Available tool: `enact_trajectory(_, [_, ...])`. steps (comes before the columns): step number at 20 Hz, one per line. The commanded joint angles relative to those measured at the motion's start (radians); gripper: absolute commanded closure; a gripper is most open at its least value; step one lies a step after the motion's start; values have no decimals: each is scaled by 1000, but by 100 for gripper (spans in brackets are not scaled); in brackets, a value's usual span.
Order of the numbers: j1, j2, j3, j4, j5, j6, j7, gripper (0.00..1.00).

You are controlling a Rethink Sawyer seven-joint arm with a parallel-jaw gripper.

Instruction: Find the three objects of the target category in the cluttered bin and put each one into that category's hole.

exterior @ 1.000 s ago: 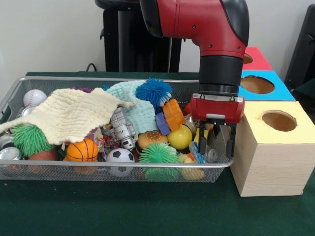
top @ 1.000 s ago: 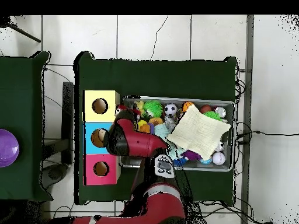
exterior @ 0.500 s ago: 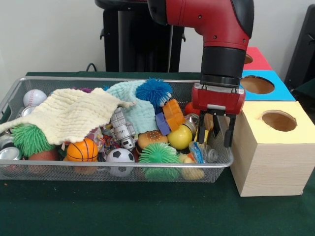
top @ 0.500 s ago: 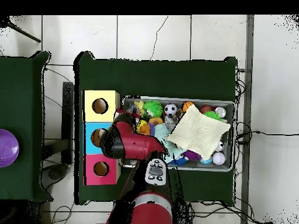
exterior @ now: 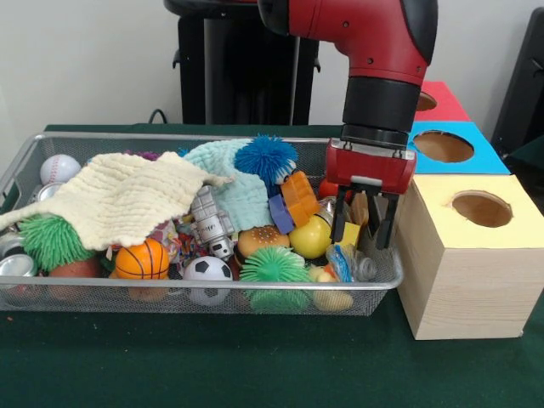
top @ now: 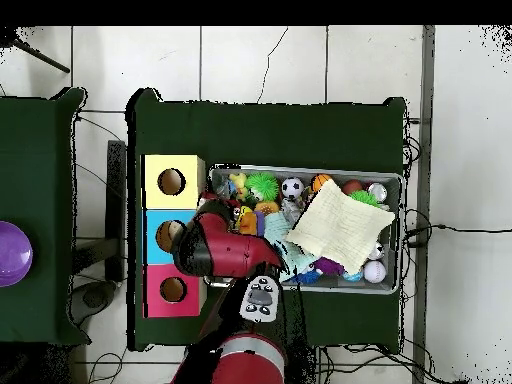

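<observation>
Bin (exterior: 25, 157) sits on the green worktop (exterior: 212, 357), packed full: cream cloth (exterior: 119, 200) draped over the 9 o'clock half, likely hiding items; balls, spiky toys, a toy burger, cans at the 9 o'clock end. Clear crinkly plastic piece (exterior: 361, 268) lies in the 4 o'clock corner against the mesh, probably one of the three targets; the other two I can't spot. Hand (exterior: 364, 219) hangs just above that corner, fingers spread, nothing held, apparently lined up for a pick there. Yellow box (exterior: 476, 255) with a hole stands touching the bin's 3 o'clock end, blue and red ones behind it.
</observation>
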Motion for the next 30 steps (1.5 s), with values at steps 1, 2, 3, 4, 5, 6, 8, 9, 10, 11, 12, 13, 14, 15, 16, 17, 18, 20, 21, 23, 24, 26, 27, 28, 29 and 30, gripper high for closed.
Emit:
enact_trajectory(1, [11,104,4,17,47,-30,189,0])
enact_trajectory(2, [17,113,-2,15,53,-32,191,0])
enact_trajectory(3, [18,118,-3,14,53,-38,192,0])
enact_trajectory(4, [17,126,-1,10,54,-39,192,0])
enact_trajectory(5, [17,134,1,9,55,-43,194,0])
enact_trajectory(6, [17,143,3,9,56,-46,196,0])
enact_trajectory(8, [20,158,6,9,61,-51,200,0])
enact_trajectory(9, [21,165,8,8,63,-56,203,0])
enact_trajectory(10, [21,172,10,7,65,-61,206,0])
enact_trajectory(11, [22,176,10,7,65,-65,208,0])
enact_trajectory(12, [21,181,13,5,66,-67,209,0])
enact_trajectory(13, [21,183,14,5,67,-69,208,0])
enact_trajectory(14, [19,186,15,3,68,-72,206,0])
enact_trajectory(15, [16,183,17,2,69,-68,201,0])
enact_trajectory(16, [14,183,20,3,69,-70,198,0])
enact_trajectory(17, [12,182,23,4,70,-71,196,0])
enact_trajectory(18, [5,174,33,7,64,-73,196,0])
enact_trajectory(20, [-18,154,66,12,36,-79,196,0])
enact_trajectory(21, [-32,143,88,15,22,-89,202,0])
enact_trajectory(23, [-57,90,131,38,-3,-85,213,0])
enact_trajectory(24, [-67,49,150,59,-8,-67,218,0])
enact_trajectory(26, [-86,-4,178,80,-17,-55,222,0])
enact_trajectory(27, [-88,-16,182,82,-17,-52,217,0])
enact_trajectory(28, [-104,-28,201,89,-25,-60,222,0])
enact_trajectory(29, [-110,-32,208,97,-25,-61,225,0])
enact_trajectory(30, [-112,-31,213,102,-20,-63,228,0])
